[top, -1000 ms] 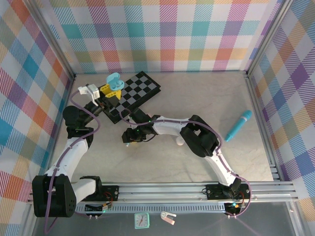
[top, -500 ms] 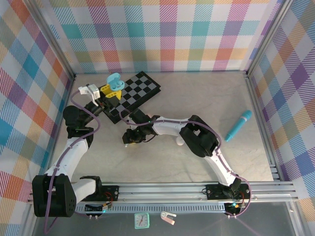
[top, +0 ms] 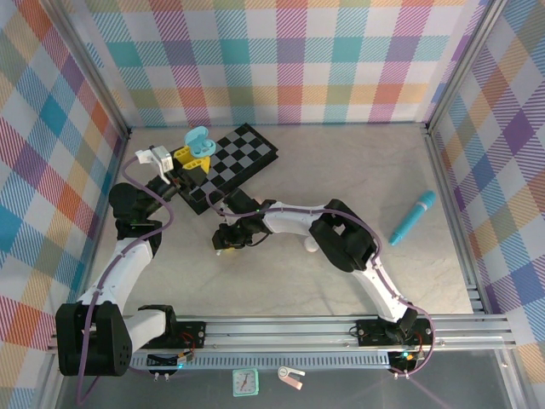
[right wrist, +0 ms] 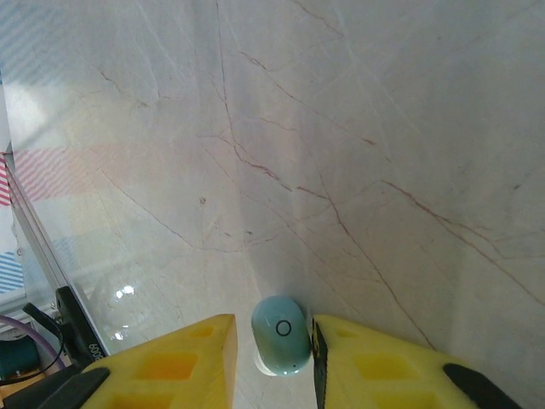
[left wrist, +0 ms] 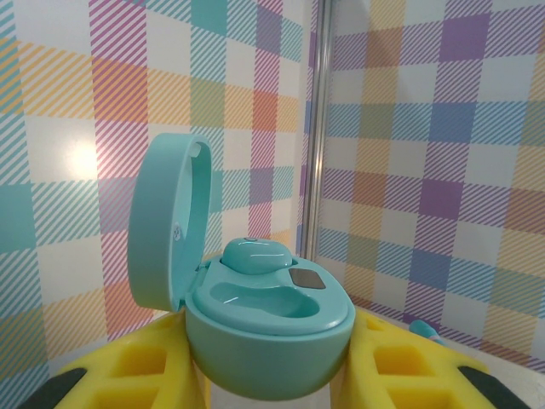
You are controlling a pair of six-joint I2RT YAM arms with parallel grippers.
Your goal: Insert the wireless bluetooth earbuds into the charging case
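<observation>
The small pale-teal plastic earbud [right wrist: 281, 336] lies lengthwise on the marbled worktop [right wrist: 358, 128] between the right hand's [right wrist: 272, 328] yellow fingers [right wrist: 170, 362], bottom centre of its wrist view, grip uncertain, while the left hand [left wrist: 268, 379] clamps the open teal charging case [top: 198, 143], upper left of the top view.

You're basically in a lab test cell here: plaid panels [top: 281, 60] boxing in the top and sides of the frame, aluminium rail [top: 281, 328] along the bottom, marble-look tabletop [top: 341, 170] in the middle.
</observation>
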